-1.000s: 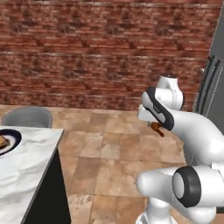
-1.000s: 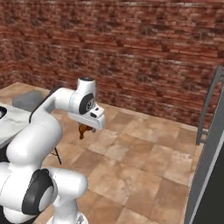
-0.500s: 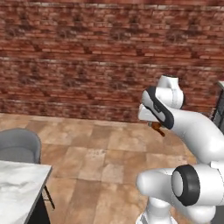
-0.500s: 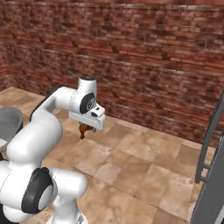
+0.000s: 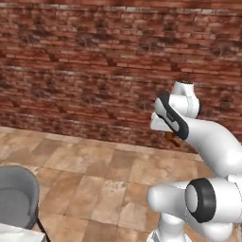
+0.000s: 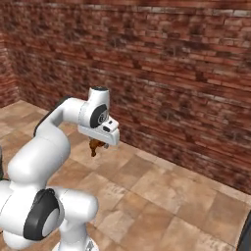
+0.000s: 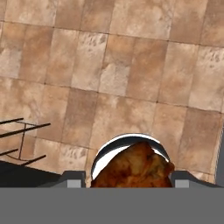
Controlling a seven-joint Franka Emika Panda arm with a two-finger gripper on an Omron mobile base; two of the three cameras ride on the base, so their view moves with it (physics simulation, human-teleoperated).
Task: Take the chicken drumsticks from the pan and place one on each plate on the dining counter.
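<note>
Between the fingers (image 7: 131,186), low in the hand view, sits a chicken drumstick (image 7: 131,168): a knobbly, browned piece, reddish-orange with darker patches, its lower part cut off by the bottom of that view. The fingers stand partly open, closed in on the drumstick from both sides, so it is gripped and carried in the air, well above the floor (image 7: 122,78). In the right base view the same drumstick (image 6: 95,146) hangs as a small brown lump just under the white hand, with a thin end pointing down; in the left base view a sliver of it (image 5: 171,138) shows behind the forearm, orange-brown against the wall.

Behind the meat in the hand view curves a pale round arc with a dark rim; what it belongs to cannot be told. To the lower left of that view thin dark bars cross over a dark shape, too cut off to name.

Around the arm lies open tiled floor in tan and brown squares, bare in front of the drumstick and to both sides. A red-brown brick wall (image 6: 171,73) closes the far side in both base views, meeting the floor in a straight line past the hand. In the left base view a grey chair (image 5: 18,198) stands at the lower left, well apart from the arm, and a white corner of the counter (image 5: 14,234) shows at the bottom edge beside it.
</note>
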